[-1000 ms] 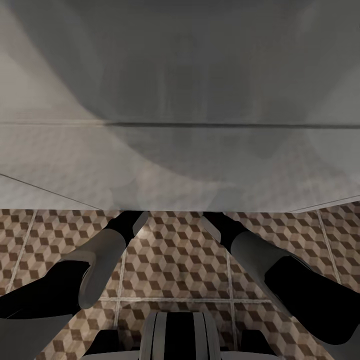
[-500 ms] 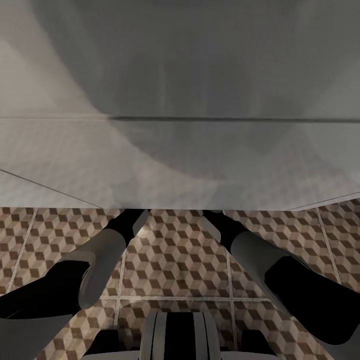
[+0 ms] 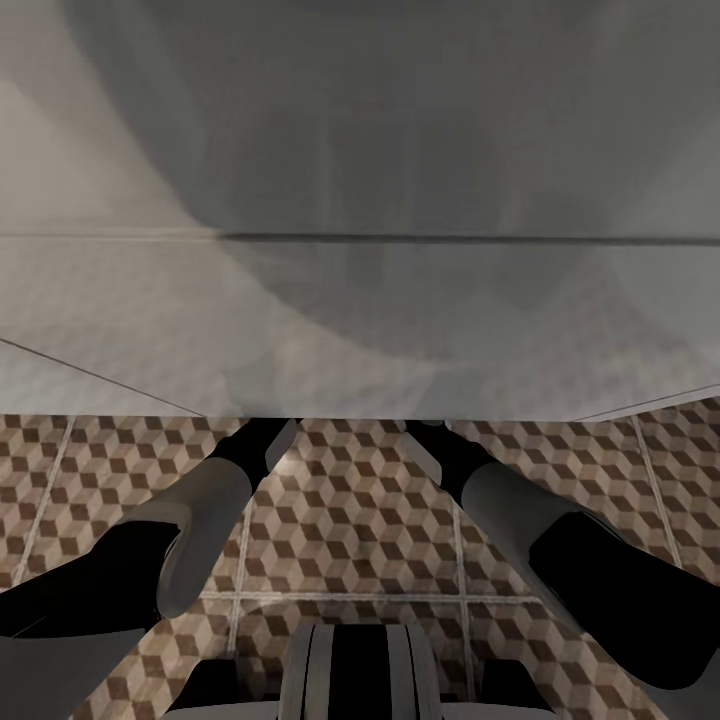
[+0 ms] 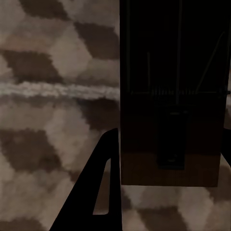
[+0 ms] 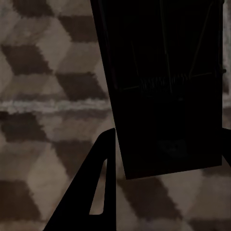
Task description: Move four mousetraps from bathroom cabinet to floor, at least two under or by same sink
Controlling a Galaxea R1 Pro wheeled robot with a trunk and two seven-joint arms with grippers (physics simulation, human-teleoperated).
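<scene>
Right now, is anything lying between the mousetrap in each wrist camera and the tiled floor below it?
Nothing visible. The left mousetrap and the right mousetrap both have only bare cube-pattern floor behind them, with no other object on the tiles.

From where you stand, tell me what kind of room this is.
Probably a bathroom: cube-pattern floor tiles run beneath a broad pale white fixture, perhaps a vanity or tub. Each wrist view shows a dark mousetrap over those tiles.

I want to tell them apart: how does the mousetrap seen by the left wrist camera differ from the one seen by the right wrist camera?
The left mousetrap looks brown and sits square in its picture; the right mousetrap looks almost black and sits slightly tilted. Both are flat rectangles with thin wire parts, above the bathroom floor.
</scene>
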